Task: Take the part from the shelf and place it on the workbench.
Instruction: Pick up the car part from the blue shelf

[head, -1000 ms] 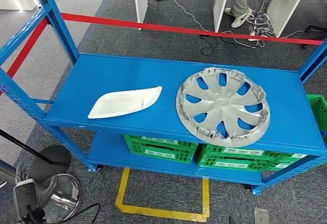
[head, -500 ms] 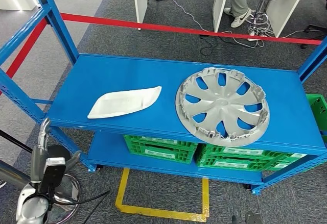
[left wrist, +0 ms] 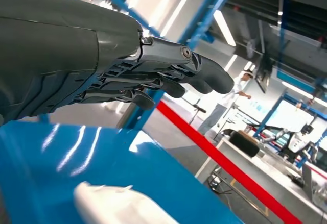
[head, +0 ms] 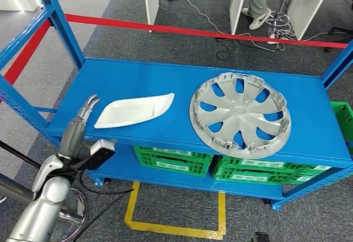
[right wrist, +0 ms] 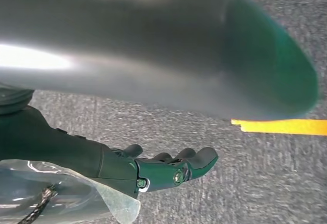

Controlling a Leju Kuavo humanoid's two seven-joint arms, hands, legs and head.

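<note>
Head view: flat white part (head: 134,110), spoked silver hubcap (head: 240,114)

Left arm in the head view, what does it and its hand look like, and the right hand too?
The left arm is rounded polished silver, with a black box-shaped module and a black cable at the wrist. The left hand has a grey cover and slim metallic fingers. Up close, the cover is ribbed, with exposed pivot screws. The right hand looks dark green, with similar screws.
</note>
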